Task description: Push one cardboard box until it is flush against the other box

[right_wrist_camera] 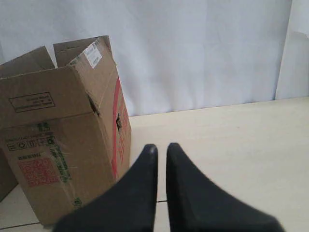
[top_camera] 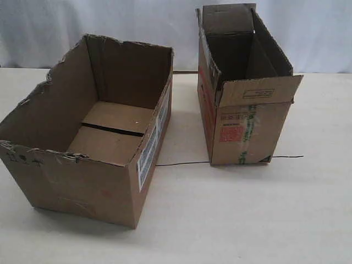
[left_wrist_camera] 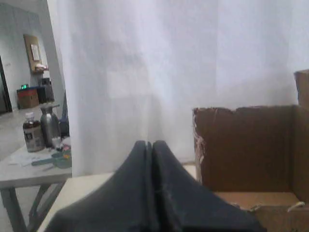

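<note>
The cardboard box point(top_camera: 82, 187) stood on the left part of the pale table point(top_camera: 247, 220), open at the top, its ragged rim torn along the near and left edges and a white label point(top_camera: 147, 157) on the side that faced the other box point(top_camera: 242, 110). That taller, narrower box stood to its right and farther back, flaps up, with a red square label point(top_camera: 231, 133) and green-printed tape on its front. The two were apart, with a strip of bare tabletop between them, and a thin black line point(top_camera: 181, 163) ran across that strip from one box to the other. A white curtain point(top_camera: 137, 22) closed off the scene behind. Neither arm showed in the exterior view. In the left wrist view the left gripper point(left_wrist_camera: 148, 144) was clenched, its dark fingers pressed together on nothing, with the cardboard box point(left_wrist_camera: 246, 150) off to one side of it and not touching it. In the right wrist view the right gripper point(right_wrist_camera: 161, 146) had its fingers drawn nearly together, only a thin slit between them, gripping nothing, and the other box point(right_wrist_camera: 63, 135) stood just beside it.
</note>
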`<state>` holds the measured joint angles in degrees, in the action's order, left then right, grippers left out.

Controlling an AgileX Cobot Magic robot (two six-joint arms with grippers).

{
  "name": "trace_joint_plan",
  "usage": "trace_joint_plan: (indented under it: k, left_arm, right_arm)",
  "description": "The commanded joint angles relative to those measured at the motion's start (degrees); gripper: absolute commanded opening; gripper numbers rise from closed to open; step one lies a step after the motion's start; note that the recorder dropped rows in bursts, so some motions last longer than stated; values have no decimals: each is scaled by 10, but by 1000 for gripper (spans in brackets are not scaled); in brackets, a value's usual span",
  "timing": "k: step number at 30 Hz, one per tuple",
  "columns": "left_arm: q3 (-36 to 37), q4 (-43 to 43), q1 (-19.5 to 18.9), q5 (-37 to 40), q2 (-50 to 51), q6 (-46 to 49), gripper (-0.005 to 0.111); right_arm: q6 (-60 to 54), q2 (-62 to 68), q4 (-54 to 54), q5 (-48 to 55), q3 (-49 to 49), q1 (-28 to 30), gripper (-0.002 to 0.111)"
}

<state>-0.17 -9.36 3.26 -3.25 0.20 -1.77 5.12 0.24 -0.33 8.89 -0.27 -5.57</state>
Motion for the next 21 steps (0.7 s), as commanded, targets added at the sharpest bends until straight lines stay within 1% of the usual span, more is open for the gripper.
trace_joint_plan:
  k: [1,3,4,6,7,8,9,10,11,12,17,18,21]
  left_arm:
    - [2,7,1,-65,-2,-60,0]
    - [2,19,1,-92,-2,-173,0]
    - [2,19,1,-104,-2,-214,0]
    - [2,19,1,-136,-2,-258,0]
    - [2,19,1,-146,-2,-261,0]
    - [2,39,1,-175,-2,-270,0]
    - [2,62,1,-188,-2,-273,0]
    - [2,116,1,-208,-2,-286,0]
    - [2,136,1,-215,-2,-285,0]
    - [2,157,1,-208,-2,-273,0]
    - [2,171,1,-178,-2,-270,0]
    - [2,171,1,-150,-2,-270,0]
    - [-9,171,1,23,-2,-270,0]
  right_arm:
    - [0,-2,-3,3,3,1,5]
    - [0,-2,-3,3,3,1,5]
    - [0,-2,-3,3,3,1,5]
    - [0,-2,-3,3,3,1,5]
    - [0,-2,-3,3,3,1,5]
    - [0,-2,-3,3,3,1,5]
    - [0,-2,-3,3,3,1,5]
    - [0,-2,-3,3,3,1,5]
    - [0,-2,-3,3,3,1,5]
    - [0,-2,-3,3,3,1,5]
    - [0,-2,-3,3,3,1,5]
    - [0,-2,-3,3,3,1,5]
    - [0,-2,-3,3,3,1,5]
